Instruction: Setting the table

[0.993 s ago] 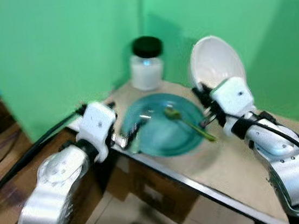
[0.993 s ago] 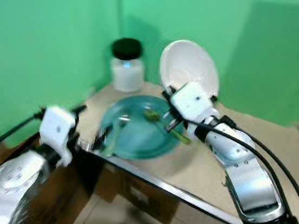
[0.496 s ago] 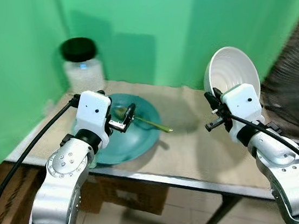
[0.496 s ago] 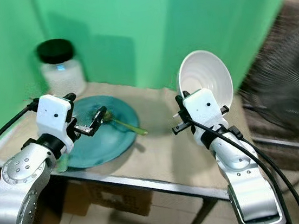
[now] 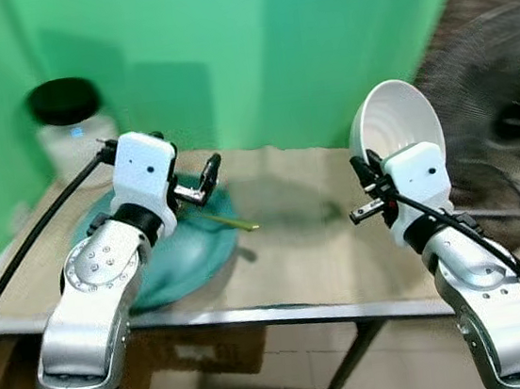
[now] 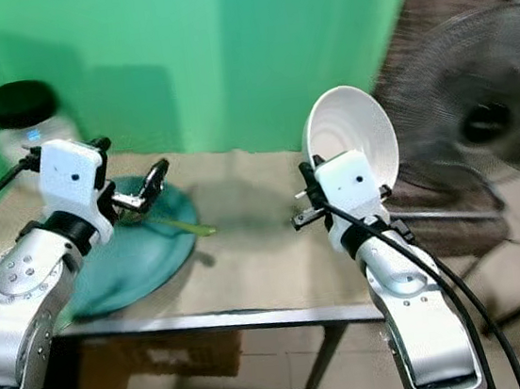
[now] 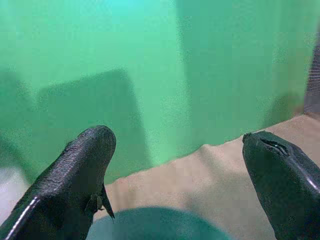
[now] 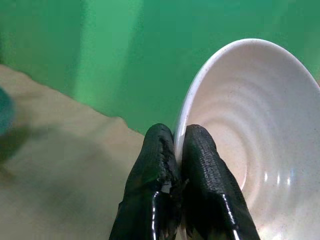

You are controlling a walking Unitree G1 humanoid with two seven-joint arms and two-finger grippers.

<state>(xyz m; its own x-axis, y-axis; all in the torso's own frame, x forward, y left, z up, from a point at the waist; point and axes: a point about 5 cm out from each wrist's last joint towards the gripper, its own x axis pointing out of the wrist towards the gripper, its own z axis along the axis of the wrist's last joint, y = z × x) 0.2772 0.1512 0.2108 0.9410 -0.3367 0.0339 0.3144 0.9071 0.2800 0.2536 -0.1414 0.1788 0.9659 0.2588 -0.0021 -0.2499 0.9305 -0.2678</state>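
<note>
My right gripper [image 8: 176,146] is shut on the rim of a white ribbed bowl [image 5: 393,119], held tilted on edge above the right part of the beige table [image 5: 315,254]. A teal plate [image 5: 178,257] lies at the table's left. A thin green utensil [image 5: 229,223] rests on the plate, its handle poking past the plate's right rim. My left gripper [image 5: 205,177] hovers open above the plate's far right edge with nothing between its fingers [image 7: 85,170].
A glass jar with a black lid [image 5: 66,123] stands at the table's back left corner against the green wall. A standing fan [image 6: 488,119] is just off the table's right end. A cardboard box [image 6: 157,359] sits under the table.
The camera has swung to the right, bringing the fan into view. My left gripper has come from the plate's left edge to above its right side. The right gripper still holds the bowl.
</note>
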